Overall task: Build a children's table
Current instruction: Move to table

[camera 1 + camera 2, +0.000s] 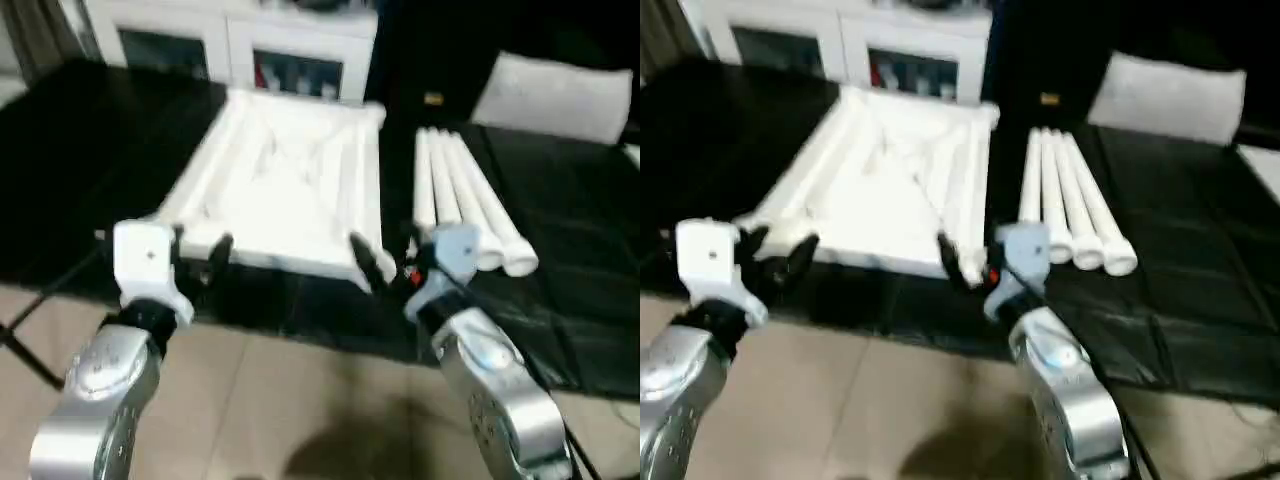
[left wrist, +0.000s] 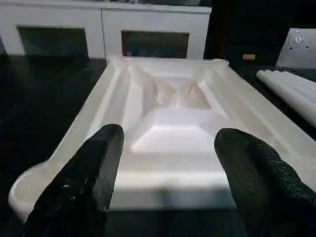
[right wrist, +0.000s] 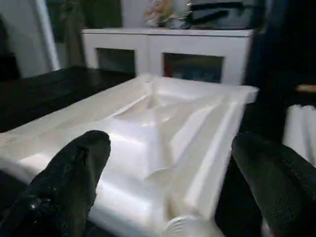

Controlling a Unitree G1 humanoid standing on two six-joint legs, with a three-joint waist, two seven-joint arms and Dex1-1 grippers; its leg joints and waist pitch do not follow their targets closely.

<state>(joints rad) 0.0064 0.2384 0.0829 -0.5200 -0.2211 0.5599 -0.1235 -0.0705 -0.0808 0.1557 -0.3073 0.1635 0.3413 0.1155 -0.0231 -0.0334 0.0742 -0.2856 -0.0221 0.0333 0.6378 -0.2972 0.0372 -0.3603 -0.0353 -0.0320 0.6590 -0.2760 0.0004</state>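
The children's table lies in parts on a black sheet. Its white top [image 1: 285, 180] rests upside down with the ribbed underside up, and a round corner socket [image 3: 185, 228] shows at the near right corner. Several white tube legs [image 1: 465, 200] lie side by side to its right. My left gripper [image 1: 198, 252] hovers open just short of the top's near left edge, with nothing between its fingers [image 2: 94, 168]. My right gripper [image 1: 388, 262] stands wide open at the near right corner, beside the leg ends, holding nothing.
A flat white panel [image 1: 555, 95] lies at the back right on the black sheet [image 1: 560, 250]. A white cabinet [image 1: 230, 40] stands behind the table top. Tan floor [image 1: 300, 400] runs under my forearms, in front of the sheet.
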